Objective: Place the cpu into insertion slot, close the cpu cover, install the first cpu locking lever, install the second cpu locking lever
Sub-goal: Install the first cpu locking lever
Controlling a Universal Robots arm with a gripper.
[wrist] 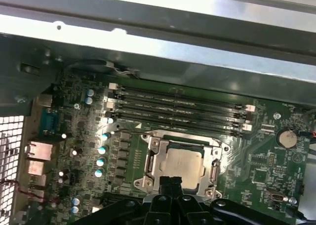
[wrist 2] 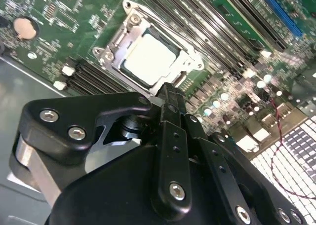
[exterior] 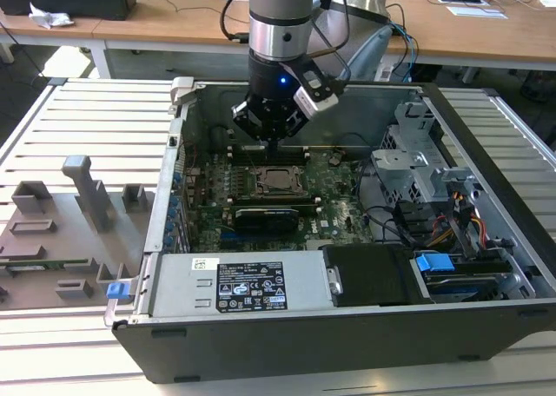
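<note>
The black gripper, fingers pressed together, is held just above the silver-rimmed square insertion slot seating the silver-grey cpu.

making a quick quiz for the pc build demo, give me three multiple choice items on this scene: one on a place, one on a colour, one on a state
1. Where is the cpu?
A in the insertion slot
B on the grey rack outside the case
C on the long black card

2. What colour is the circuit board?
A blue
B green
C red

3. How does the cpu cover lie?
A swung upright
B taken off
C down flat around the cpu

Answers:
1 A, its silver top sits inside the socket's metal rim in both wrist views.
2 B, green board shows all round the socket.
3 C, the frame lies flat over the chip's edges, with the gripper at its edge.
</note>
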